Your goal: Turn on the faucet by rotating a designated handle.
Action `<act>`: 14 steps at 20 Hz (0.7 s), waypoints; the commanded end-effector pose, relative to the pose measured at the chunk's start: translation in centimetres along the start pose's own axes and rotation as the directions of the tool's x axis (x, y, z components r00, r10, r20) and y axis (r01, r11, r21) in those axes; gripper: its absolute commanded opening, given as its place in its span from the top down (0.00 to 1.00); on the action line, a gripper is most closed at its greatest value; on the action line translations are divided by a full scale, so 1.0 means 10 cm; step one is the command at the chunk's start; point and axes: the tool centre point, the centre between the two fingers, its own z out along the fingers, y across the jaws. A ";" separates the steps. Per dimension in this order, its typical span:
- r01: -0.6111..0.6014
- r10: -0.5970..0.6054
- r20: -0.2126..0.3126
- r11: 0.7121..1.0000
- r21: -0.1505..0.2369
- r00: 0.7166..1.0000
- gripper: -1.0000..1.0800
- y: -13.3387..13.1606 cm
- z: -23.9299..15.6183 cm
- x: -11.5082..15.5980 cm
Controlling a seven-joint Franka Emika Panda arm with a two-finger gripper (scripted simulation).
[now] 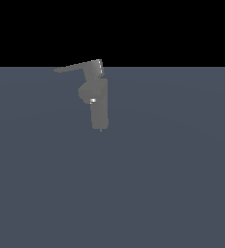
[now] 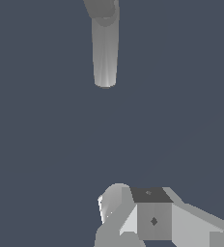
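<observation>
Exterior view: the faucet [image 1: 99,109] stands alone on the flat blue-grey floor [image 1: 172,184], a little toward the exterior view's left and near the far edge of the floor; no arm appears in this view.
Faucet body: an upright rectangular column with a rounded bulge on the side facing the exterior view's left, a small bright spot on that bulge, and a thin pin at its foot.
Handle: the handle [image 1: 74,68] is a thin tapering lever that juts from the blocky cap on top of the column toward the exterior view's left, roughly level, so its free tip hangs in open air with nothing beside it.
Why it sits so: judged from the task, the long lever gives a push point well away from the pivot, and the clear space around the tip leaves room to sweep it round.
Wrist view: the handle [image 2: 105,53] shows as a pale tapering bar reaching out from the cap at the frame edge.
Gripper: the gripper [image 2: 147,219] shows only as blocky grey and white parts at the opposite edge, well apart from the lever, touching and holding nothing.
Jaw opening: I cannot tell; the fingertips are not clearly visible.
</observation>
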 end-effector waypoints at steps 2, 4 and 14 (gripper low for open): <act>0.001 -0.001 0.000 1.000 -0.001 1.000 1.00 0.00 0.00 0.00; 0.009 -0.009 0.003 1.000 -0.004 1.000 1.00 -0.02 0.02 0.01; 0.053 -0.052 0.019 0.998 -0.024 0.998 1.00 -0.12 0.09 0.05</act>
